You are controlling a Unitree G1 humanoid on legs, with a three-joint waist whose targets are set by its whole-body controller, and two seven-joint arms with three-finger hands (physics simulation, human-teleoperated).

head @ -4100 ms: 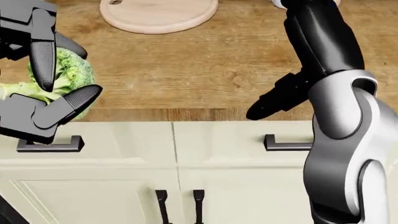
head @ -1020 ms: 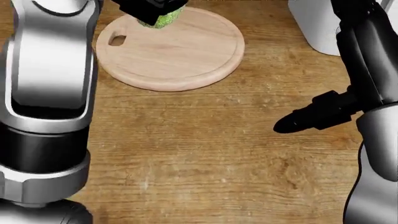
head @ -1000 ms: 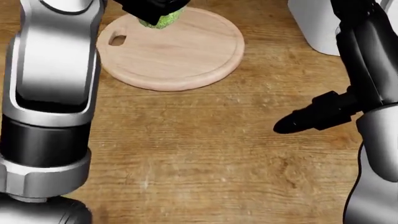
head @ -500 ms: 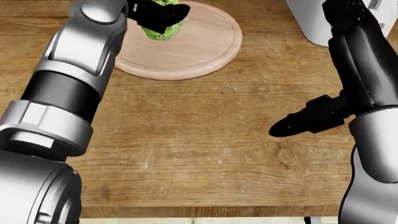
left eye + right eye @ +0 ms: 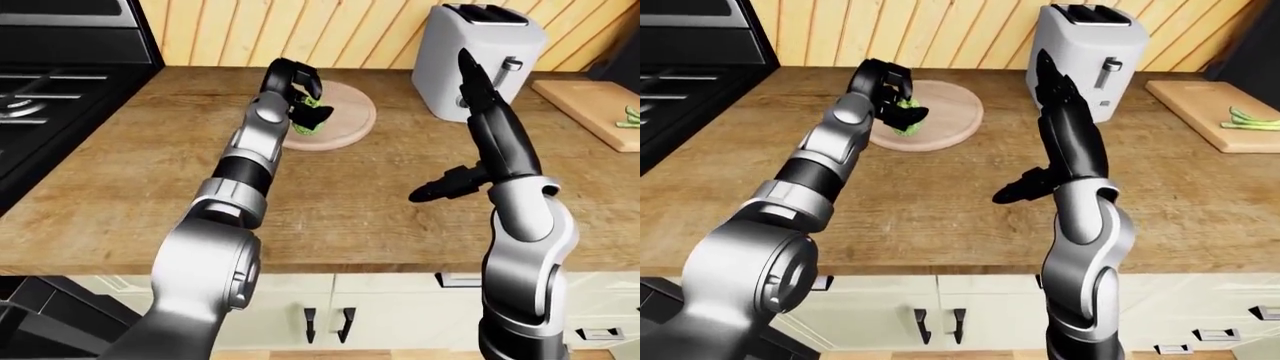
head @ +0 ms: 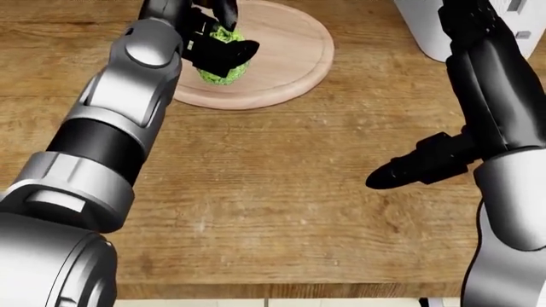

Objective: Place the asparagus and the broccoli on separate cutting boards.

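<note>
Now | left hand [image 6: 209, 39] gripping broccoli [image 6: 220, 64] over round board [image 6: 286, 48] | risk: releasing near the rim, it is rolling onto counter [image 6: 281, 185]

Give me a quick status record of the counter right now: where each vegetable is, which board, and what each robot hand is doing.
broccoli: over the round cutting board, in the left robot hand's fingers
left robot hand: shut on the broccoli, at the round board's left side in the head view
asparagus: lying on the rectangular cutting board, far right of the right-eye view
right robot hand: empty; its fingers rise in front of the toaster
broccoli release: not yet done
counter: wooden, stove at far left
</note>
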